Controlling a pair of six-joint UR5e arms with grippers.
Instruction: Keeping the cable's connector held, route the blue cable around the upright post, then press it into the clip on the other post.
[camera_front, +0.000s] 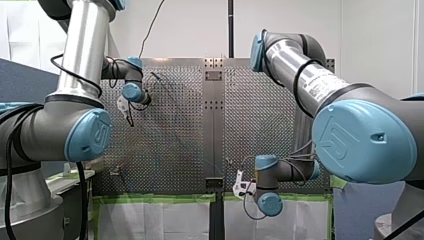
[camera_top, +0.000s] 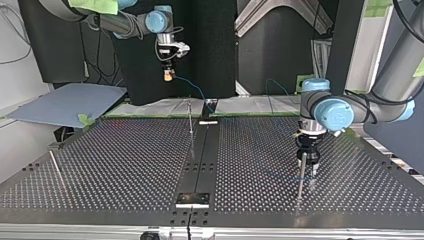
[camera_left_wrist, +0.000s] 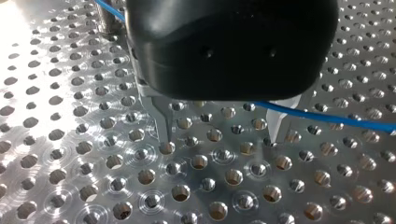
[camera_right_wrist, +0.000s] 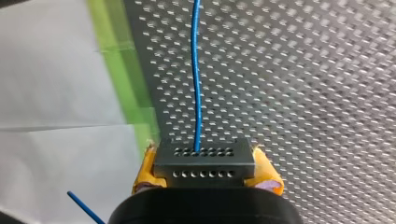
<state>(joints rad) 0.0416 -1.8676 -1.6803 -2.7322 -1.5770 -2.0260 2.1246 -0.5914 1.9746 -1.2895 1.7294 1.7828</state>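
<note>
A perforated metal counter (camera_top: 125, 165) spreads wide in the top view. Its left half is open apart from a thin leaning rod (camera_top: 56, 169) near the left edge. My right end effector (camera_top: 169, 75) hangs high above the counter's far edge, its yellow pads clamped on a dark connector (camera_right_wrist: 204, 163) with rows of small holes. The blue cable (camera_right_wrist: 196, 84) leaves the connector and runs straight ahead over the perforations, beside a strip of green tape (camera_right_wrist: 135, 84) along the counter's edge. My left end effector (camera_left_wrist: 218, 140) stands low over the counter's right half, close by an upright post (camera_top: 301, 175), its two fingers apart with their tips just above the surface. The cable crosses at the fingers' height, but the black body hides its middle stretch, so whether it lies between them cannot be told. A second thin post (camera_top: 190, 120) stands at the middle, near the far edge. Which post carries the clip is too small to tell.
</note>
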